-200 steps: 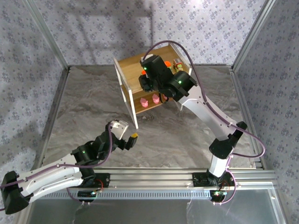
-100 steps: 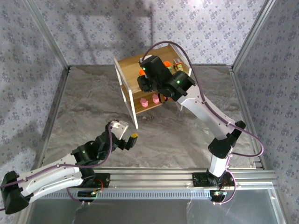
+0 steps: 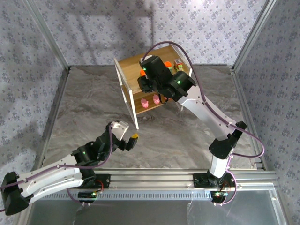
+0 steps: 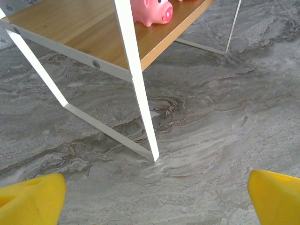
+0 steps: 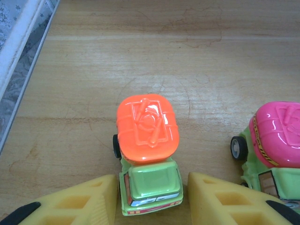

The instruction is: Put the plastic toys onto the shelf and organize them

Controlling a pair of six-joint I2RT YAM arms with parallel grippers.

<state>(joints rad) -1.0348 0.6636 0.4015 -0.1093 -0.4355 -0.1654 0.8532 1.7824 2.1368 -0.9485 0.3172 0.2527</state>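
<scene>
On the top board of the wooden shelf (image 5: 140, 47) stands a yellow-green truck with an orange top (image 5: 147, 129). My right gripper (image 5: 152, 197) is open around its cab. The yellow fingers (image 5: 79, 201) flank the cab, and a narrow gap shows on the right side. A magenta-topped truck (image 5: 276, 136) stands just to the right. From above, the right gripper (image 3: 144, 79) hangs over the shelf (image 3: 129, 70), with pink figures (image 3: 144, 103) on the lower tier. My left gripper (image 3: 127, 132) is open and holds nothing. It hovers low near the shelf's front leg (image 4: 140, 93), facing a pink pig (image 4: 150, 10).
A brown-topped truck (image 3: 178, 64) sits at the far right of the shelf top. The marble table (image 3: 84, 108) lies open to the left of and in front of the shelf. Metal rails (image 3: 154, 176) run along the near edge, with patterned walls behind.
My right wrist has barely moved over the shelf top, and its jaws have spread off the orange-topped truck. The left arm has not moved.
</scene>
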